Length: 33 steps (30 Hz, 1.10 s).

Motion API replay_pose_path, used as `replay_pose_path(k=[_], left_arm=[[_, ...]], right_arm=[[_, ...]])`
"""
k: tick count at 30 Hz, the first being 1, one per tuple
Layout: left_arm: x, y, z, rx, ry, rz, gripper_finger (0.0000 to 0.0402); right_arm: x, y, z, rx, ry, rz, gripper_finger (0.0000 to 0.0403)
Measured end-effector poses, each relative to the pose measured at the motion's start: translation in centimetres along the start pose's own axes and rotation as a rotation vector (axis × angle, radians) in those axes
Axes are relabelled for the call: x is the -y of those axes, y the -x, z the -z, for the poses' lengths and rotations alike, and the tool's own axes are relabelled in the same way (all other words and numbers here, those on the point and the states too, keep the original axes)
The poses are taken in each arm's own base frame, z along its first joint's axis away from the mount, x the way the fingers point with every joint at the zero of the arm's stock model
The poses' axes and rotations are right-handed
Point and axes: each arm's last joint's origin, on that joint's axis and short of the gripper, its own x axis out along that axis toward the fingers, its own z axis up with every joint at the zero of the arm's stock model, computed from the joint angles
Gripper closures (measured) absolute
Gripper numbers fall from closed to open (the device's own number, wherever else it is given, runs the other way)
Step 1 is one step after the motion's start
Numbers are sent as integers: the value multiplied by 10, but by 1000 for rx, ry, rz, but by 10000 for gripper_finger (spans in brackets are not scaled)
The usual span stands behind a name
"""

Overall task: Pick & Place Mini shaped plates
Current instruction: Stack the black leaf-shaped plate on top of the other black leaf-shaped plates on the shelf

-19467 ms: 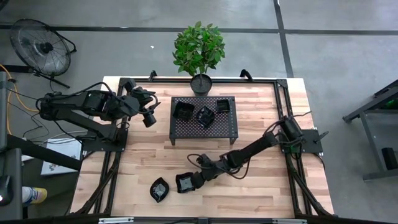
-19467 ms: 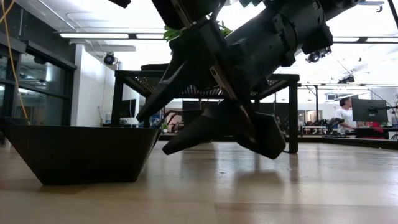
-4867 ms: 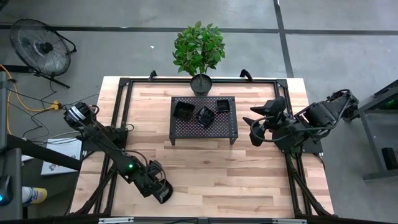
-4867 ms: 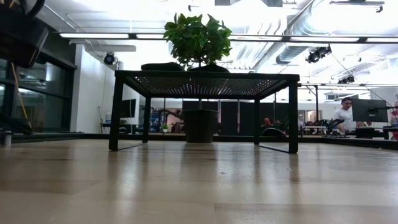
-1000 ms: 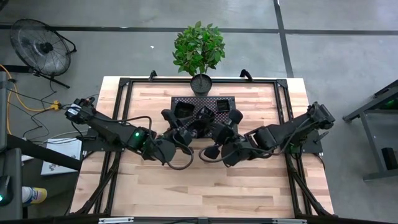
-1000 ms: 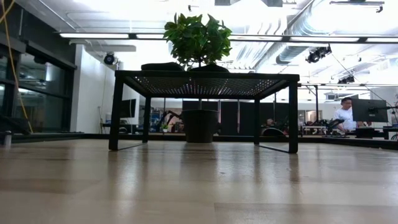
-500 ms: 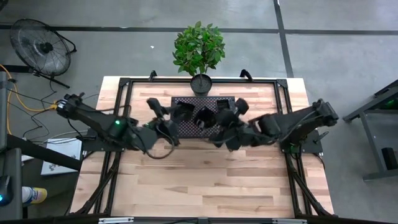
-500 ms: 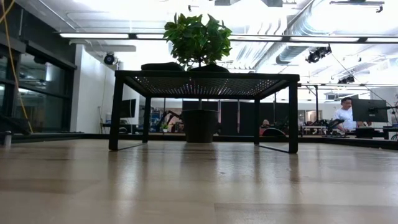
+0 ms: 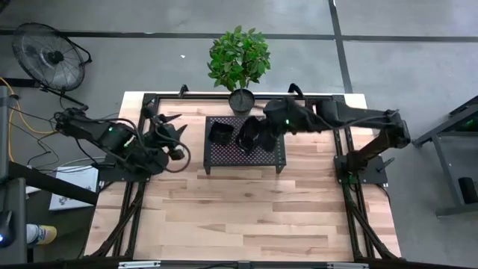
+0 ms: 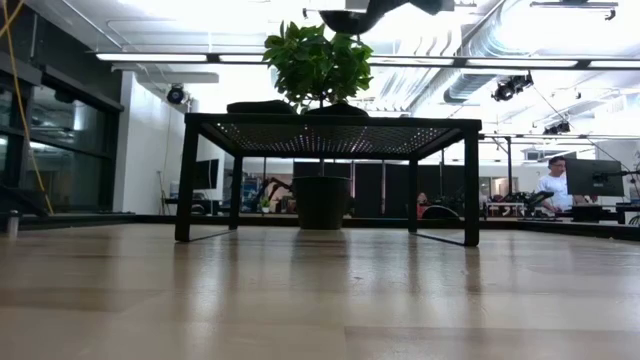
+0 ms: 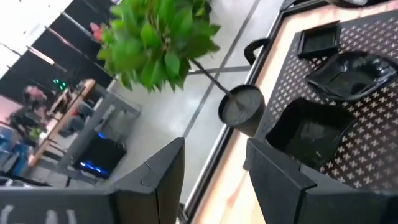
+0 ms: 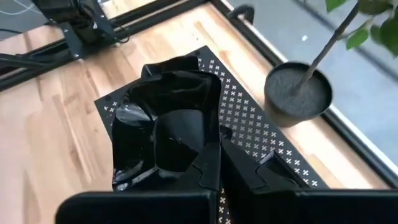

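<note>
Three mini shaped plates (image 11: pixel 305 127) lie on the black perforated rack (image 9: pixel 272 153) at the table's far middle. A square one (image 9: pixel 219 133) is at the rack's left. Above the rack my right gripper (image 12: pixel 217 171) is shut on a glossy black wavy-edged plate (image 12: pixel 165 134). The same plate (image 10: pixel 358 17) shows at the top of the low view. My left gripper (image 11: pixel 211 162) stands open with nothing between its fingers. It hovers left of the rack (image 9: pixel 173 134). My right gripper pinches the wavy plate's rim (image 12: pixel 208 149) between its two shut fingers. The fingers slant down from the table's right. The plate hangs tilted in front of the fingers, lifted clear above the rack.
A potted plant stands just behind the rack, its round black pot (image 9: pixel 241 99) close to the rack's far edge. A black frame (image 9: pixel 149 101) runs around the table. Bare wood (image 9: pixel 246 217) lies between the rack and the near edge.
My right gripper has carried the plate from in front of the rack toward the far edge, and it is now above the rack. My left gripper is about where it was, left of the rack.
</note>
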Motion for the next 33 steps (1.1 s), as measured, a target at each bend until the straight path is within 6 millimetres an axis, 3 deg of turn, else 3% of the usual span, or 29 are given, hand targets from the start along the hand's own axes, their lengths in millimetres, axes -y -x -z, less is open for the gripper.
replay_pose_path(k=[5,12,22,33], left_arm=[[0,-3,30,-13,66,40,235],[14,-14,82,55,252,185,235],[33,-22,138,453,536,526,235],[51,-31,185,654,742,716,235]], right_arm=[[20,-9,-7,-47,-52,-54,403],[39,-26,-11,-119,-90,-96,403],[32,-85,0,-283,-104,-87,403],[37,-93,-1,-292,-122,-63,403]])
